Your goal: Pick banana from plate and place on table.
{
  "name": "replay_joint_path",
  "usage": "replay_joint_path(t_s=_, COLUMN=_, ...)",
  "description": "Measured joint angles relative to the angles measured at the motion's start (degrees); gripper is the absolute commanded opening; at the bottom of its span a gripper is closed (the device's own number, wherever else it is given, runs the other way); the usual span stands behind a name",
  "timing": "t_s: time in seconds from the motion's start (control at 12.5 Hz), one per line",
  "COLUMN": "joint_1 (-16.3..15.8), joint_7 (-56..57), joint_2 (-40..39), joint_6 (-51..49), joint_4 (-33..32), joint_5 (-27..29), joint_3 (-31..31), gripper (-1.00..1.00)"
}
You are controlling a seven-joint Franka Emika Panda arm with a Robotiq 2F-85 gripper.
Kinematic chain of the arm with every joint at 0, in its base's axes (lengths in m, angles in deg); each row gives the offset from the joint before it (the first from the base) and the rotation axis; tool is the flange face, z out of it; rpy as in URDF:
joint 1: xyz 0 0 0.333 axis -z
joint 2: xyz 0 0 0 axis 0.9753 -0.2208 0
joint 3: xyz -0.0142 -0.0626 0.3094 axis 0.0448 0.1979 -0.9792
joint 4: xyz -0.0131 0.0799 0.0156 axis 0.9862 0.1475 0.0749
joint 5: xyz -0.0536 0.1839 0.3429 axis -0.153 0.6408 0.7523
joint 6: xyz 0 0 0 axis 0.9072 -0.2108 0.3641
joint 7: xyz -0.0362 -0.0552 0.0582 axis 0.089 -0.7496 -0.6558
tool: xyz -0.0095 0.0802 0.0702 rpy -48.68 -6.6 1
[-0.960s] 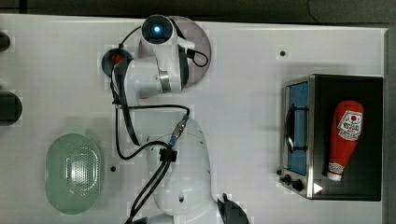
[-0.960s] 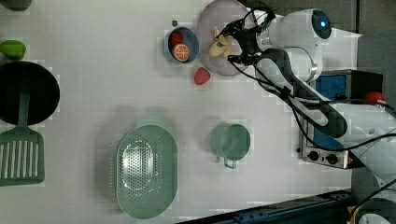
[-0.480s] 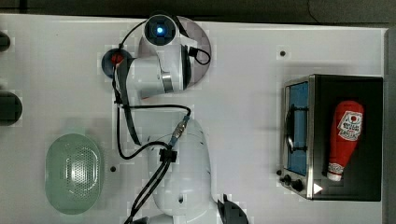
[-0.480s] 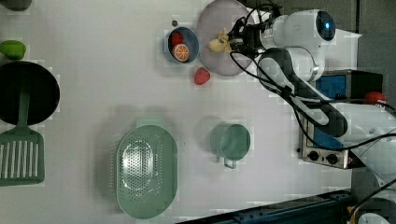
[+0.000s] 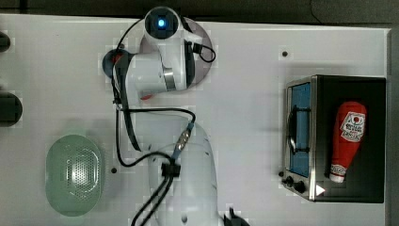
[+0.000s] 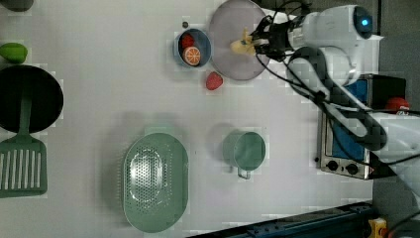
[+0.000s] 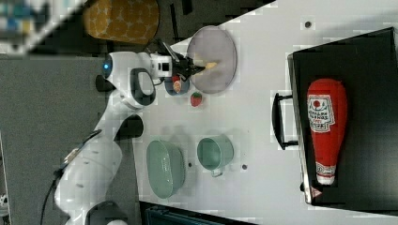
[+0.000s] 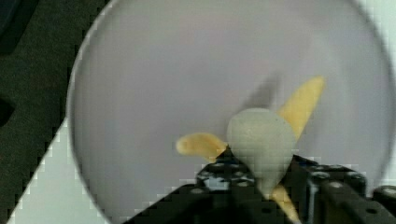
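Note:
The small pale banana (image 6: pixel 242 44), cream in the middle with yellow peel tips, sits between my gripper's (image 6: pixel 255 42) dark fingers, over the large greyish-lilac plate (image 6: pixel 229 22). The gripper is shut on it. In the right view the banana (image 7: pixel 209 65) sticks out from the gripper (image 7: pixel 191 69) above the plate (image 7: pixel 218 44). The wrist view has the banana (image 8: pixel 260 140) close up against the plate (image 8: pixel 187 70). In the top view my arm covers most of the plate (image 5: pixel 203 52) on the white table (image 5: pixel 244 117).
A dark blue bowl (image 6: pixel 193 47) with a strawberry and an orange slice stands beside the plate, and a loose strawberry (image 6: pixel 214 80) lies near it. A green cup (image 6: pixel 245 151), the green strainer (image 6: pixel 155 181), a toaster oven (image 6: pixel 346 144) and a black pan (image 6: pixel 27 99) also stand on the table.
The gripper and the banana have shifted a little toward the left view's right, still over the plate. The arm's wrist has drawn back the same way.

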Motion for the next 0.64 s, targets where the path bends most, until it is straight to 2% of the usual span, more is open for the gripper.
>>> replay_joint_path(t_s=0.16, joint_1=0.68, joint_7=0.18, joint_2=7.02, joint_6=-6.83, joint_4=-0.95, joint_5=-1.44, joint_3=-0.29, gripper=-0.49)
replay_joint_path(t_s=0.4, joint_1=2.78, joint_7=3.09, joint_2=22.17, joint_6=-14.49, joint_4=-5.04, joint_5=-1.20, joint_3=-0.09, gripper=-0.49)
replay_joint_path(t_s=0.64, joint_1=6.77, joint_7=3.76, joint_2=36.33, joint_6=-16.17, joint_4=-9.96, joint_5=-1.35, joint_3=-1.67, gripper=-0.49)
